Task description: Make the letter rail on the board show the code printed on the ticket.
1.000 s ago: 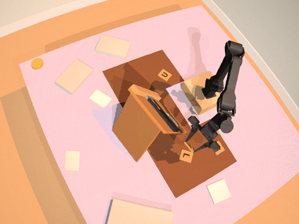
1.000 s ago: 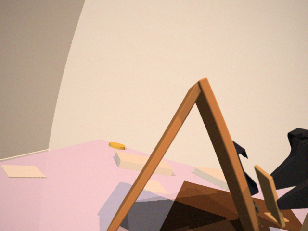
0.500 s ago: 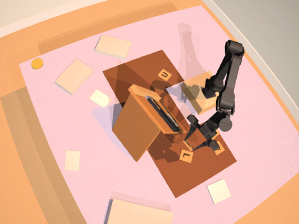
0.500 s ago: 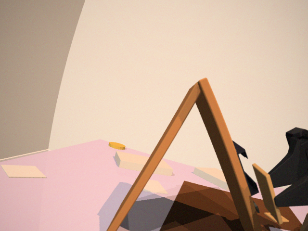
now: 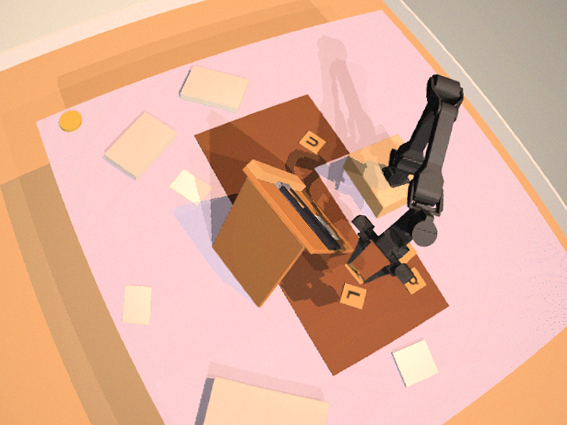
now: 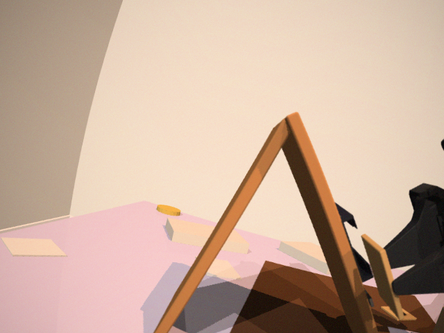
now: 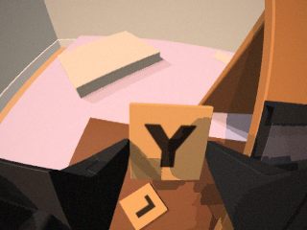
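My gripper (image 5: pixel 356 272) (image 7: pixel 168 146) is shut on the letter tile Y (image 6: pixel 379 274), holding it upright by its side edges. Y reads upright in the wrist view. It is above the brown mat (image 5: pixel 341 348), beside the board's lower right end in the top view. The tilted board (image 5: pixel 259 249) (image 6: pixel 319 200) (image 7: pixel 288 57) carries a dark rail (image 5: pixel 309 215) (image 7: pixel 283 139); its contents are unclear. Tile L (image 5: pixel 353 296) (image 7: pixel 144 206) lies flat near the gripper, tile U (image 5: pixel 311 141) beyond the board. A round-letter tile (image 5: pixel 414 282) and another tile (image 5: pixel 408 253) are partly hidden by the gripper. No ticket code is readable.
A tan block (image 5: pixel 367 160) stands beside the arm. A large cream block (image 5: pixel 264 416) (image 7: pixel 110 62) and two smaller blocks (image 5: pixel 214 87) (image 5: pixel 139 145) stand around. Pale flat cards (image 5: pixel 191 187) (image 5: pixel 137 304) (image 5: pixel 415 363) and a yellow disc (image 5: pixel 70 120) (image 6: pixel 168 210) lie farther out.
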Action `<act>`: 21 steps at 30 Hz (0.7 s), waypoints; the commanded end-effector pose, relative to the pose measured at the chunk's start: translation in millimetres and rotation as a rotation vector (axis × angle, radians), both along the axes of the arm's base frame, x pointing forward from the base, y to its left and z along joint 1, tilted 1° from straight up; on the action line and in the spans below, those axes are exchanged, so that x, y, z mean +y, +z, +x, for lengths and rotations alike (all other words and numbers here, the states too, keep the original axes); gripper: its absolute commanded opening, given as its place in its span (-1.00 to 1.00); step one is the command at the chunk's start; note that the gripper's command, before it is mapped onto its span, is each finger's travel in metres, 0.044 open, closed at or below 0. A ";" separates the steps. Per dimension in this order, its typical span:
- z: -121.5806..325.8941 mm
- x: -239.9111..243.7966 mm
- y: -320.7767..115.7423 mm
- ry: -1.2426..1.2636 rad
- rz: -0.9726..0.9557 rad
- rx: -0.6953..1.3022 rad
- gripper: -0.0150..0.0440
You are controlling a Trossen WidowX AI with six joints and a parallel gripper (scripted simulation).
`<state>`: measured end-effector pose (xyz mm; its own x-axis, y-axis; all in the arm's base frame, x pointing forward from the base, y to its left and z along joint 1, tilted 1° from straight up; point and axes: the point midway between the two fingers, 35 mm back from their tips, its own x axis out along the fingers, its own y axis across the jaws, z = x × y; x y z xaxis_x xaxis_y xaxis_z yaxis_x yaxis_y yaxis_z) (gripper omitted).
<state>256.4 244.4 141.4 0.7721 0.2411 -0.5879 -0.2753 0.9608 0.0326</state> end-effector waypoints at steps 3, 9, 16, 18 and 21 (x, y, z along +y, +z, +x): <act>1.1 -3.4 -0.9 0.003 -0.002 0.000 -0.49; 2.0 -6.3 -0.8 0.003 -0.003 0.000 -0.49; 3.1 -9.7 -0.7 0.003 -0.003 0.000 -0.49; 3.4 -10.6 -0.7 0.003 -0.003 0.000 -0.49; 3.8 -12.1 -0.7 0.003 -0.003 0.000 -0.49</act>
<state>259.5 234.2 141.3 0.7720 0.2405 -0.5884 -0.2754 0.9608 0.0313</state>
